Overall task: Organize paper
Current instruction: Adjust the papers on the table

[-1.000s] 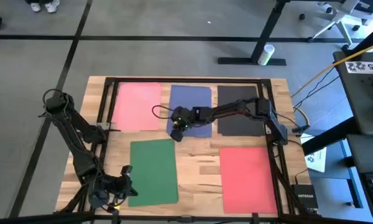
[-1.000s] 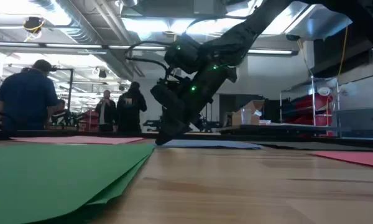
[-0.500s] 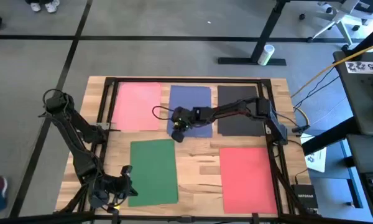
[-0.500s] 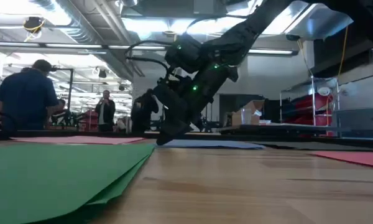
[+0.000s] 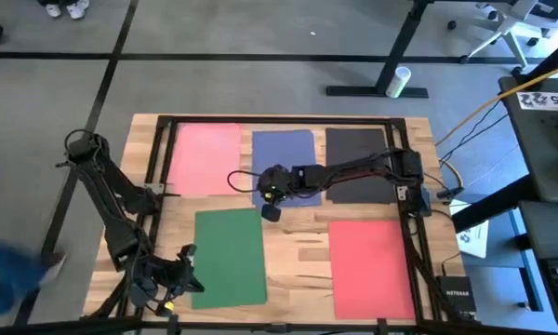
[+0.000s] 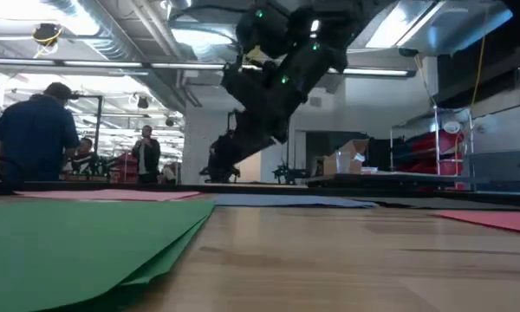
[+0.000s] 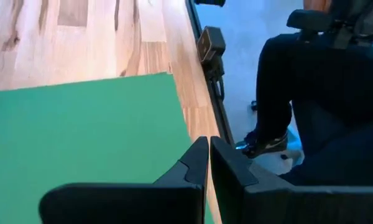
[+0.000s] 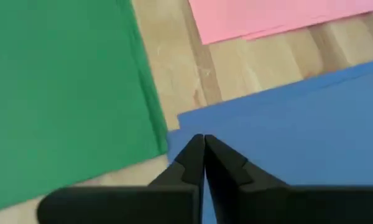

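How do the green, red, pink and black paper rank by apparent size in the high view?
1. Red paper and green paper: largest, too alike to separate.
2. Pink paper: smaller.
3. Black paper: looks smallest, but the right arm covers part of it, so its place below the pink is unsure.
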Available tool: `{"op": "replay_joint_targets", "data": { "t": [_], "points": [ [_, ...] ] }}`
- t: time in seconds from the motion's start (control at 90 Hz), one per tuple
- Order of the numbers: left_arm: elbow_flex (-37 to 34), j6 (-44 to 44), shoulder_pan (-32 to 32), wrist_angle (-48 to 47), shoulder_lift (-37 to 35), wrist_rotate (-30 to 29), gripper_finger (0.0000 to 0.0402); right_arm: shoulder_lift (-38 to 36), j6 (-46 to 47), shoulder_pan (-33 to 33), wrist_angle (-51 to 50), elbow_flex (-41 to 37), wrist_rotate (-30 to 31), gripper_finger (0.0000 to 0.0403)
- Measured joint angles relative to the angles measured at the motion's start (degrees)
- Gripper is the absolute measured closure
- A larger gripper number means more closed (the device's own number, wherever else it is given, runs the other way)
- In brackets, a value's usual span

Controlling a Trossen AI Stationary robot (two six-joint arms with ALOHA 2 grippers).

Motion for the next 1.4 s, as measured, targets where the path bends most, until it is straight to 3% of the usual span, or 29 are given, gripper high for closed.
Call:
{"op": "replay_joint_targets", "data": {
  "t": [0.356, 0.656, 0.844, 1.044, 1.4],
  "points": [
    [0.00, 4.23, -2.21, 0.53, -4.04, -7.66, 0.0402, -8.07, -5.70, 6.54, -6.35, 0.13, 1.25, 0.0403],
    [-0.84, 13.82, -3.56, 6.40, -10.43, -7.36, 0.0402, -17.49, -6.85, 14.95, -12.39, -1.47, 6.17, 0.0403],
    [-4.35, 17.31, 0.32, 9.45, -12.99, -2.01, 0.0402, -25.32, -3.81, 18.74, -8.37, -9.50, 7.09, 0.0403],
    [-10.13, 21.34, 7.82, 16.50, -15.94, 7.43, 0.0402, -35.17, -0.87, 21.82, 4.36, -22.39, 8.52, 0.0403],
    [-17.81, 28.46, 20.20, 21.24, -25.54, 15.09, 0.0402, -52.91, 0.05, 25.44, 18.90, -41.21, 17.32, 0.0403]
  ]
}}
